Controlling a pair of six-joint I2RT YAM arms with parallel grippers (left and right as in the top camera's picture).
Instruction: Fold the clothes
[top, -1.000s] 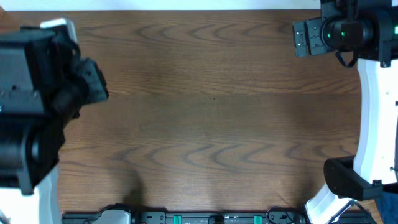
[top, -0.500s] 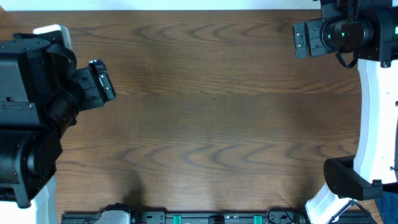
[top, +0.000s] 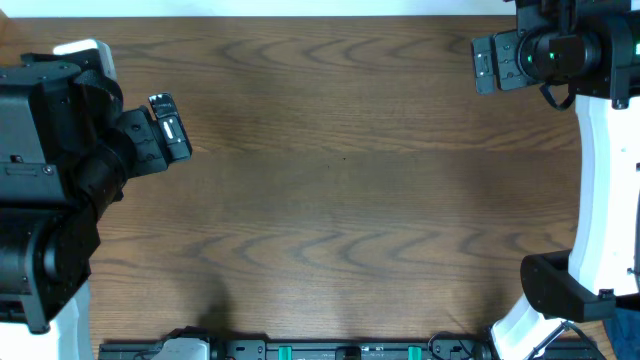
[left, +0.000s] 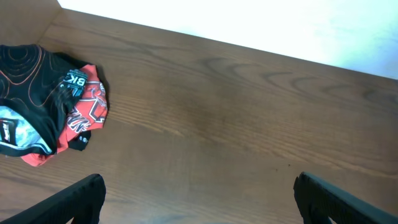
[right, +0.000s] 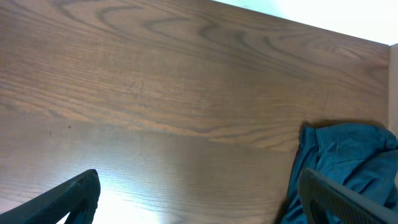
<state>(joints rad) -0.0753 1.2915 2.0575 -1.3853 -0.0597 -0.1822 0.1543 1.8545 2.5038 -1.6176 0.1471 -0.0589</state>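
L gripper (left: 199, 182) hovering over table (top: 340, 200), fingers spreading wide, gripping nothing. Black jersey (left: 34, 93) lying crumpled at its 10 o'clock. R gripper (right: 199, 179) fingers gaping too; blue garment (right: 341, 155) bunching at 4 o'clock.

The overhead cam sits high and looks straight down on the desk (top: 340, 190), with the arms poking in from the left and right edges. The left wrist cam rides low and looks at a slant across the wood toward the white strip past the far edge. The left end effector (left: 198, 180) shows in its bottom corners, crumpled clothes (left: 46, 106) at its left margin. The right wrist cam is slanted the same way, teal garment (right: 345, 168) bottom right. All three share the desk's woodgrain and the white strip.
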